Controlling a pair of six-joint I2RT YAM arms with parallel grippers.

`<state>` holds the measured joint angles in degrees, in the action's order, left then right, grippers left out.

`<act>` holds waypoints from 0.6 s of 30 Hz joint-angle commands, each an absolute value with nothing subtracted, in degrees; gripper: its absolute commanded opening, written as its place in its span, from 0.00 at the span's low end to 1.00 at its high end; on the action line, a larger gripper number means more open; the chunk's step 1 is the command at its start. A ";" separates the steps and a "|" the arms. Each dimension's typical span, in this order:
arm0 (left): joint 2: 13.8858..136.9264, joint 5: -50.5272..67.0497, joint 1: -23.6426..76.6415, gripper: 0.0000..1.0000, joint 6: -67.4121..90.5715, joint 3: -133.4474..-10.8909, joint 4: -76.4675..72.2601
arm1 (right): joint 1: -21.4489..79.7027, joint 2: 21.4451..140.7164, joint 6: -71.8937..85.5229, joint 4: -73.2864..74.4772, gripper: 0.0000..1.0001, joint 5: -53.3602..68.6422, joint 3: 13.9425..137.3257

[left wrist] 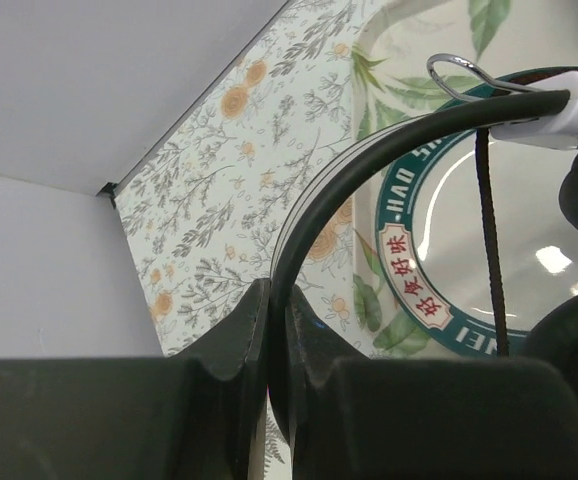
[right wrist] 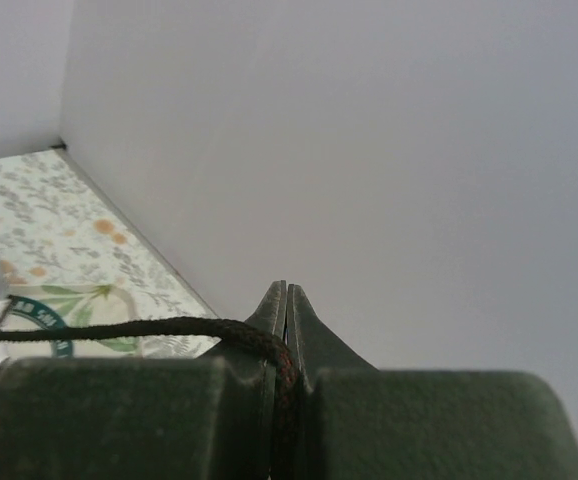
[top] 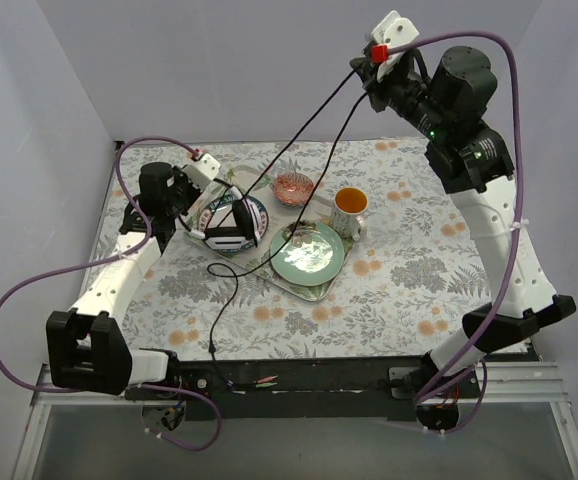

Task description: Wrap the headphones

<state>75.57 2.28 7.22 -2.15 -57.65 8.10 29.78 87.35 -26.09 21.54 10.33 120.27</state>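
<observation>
The headphones [top: 231, 228] are held above a teal-rimmed plate [top: 259, 213] at the table's middle left. My left gripper [top: 201, 207] is shut on their thin black headband [left wrist: 369, 150]; in the left wrist view the jaws [left wrist: 277, 292] pinch the band, with a white slider [left wrist: 569, 118] at the right. My right gripper [top: 361, 66] is raised high at the back right, shut on the thin black cable [top: 309, 122], which runs down in two strands, one to the headphones and one to the table. In the right wrist view the cable [right wrist: 149, 328] bends into the closed jaws [right wrist: 286, 292]. The cable's loose tail [top: 216, 335] trails toward the front edge.
A leaf-patterned tray [top: 299, 289] holds a green-centred plate [top: 307, 250], an orange mug [top: 350, 208] and a small red bowl [top: 293, 187] just right of the headphones. Grey walls enclose the table on three sides. The teal-rimmed plate [left wrist: 409, 260] lies under the headband.
</observation>
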 commanded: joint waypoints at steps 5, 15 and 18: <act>68.47 8.96 9.22 0.00 -2.73 -60.64 20.11 | 21.80 95.27 -24.35 19.08 0.01 7.03 129.11; 67.15 21.34 9.93 0.00 -0.44 -70.21 36.02 | 15.04 95.45 -21.45 16.70 0.01 8.79 125.34; 67.06 26.61 9.84 0.00 1.75 -74.17 41.21 | 13.37 95.62 -21.09 16.52 0.01 8.79 124.72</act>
<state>70.30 16.58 9.87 -1.02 -67.83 33.08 16.03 97.76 -22.68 21.52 9.56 125.45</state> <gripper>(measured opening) 0.053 0.053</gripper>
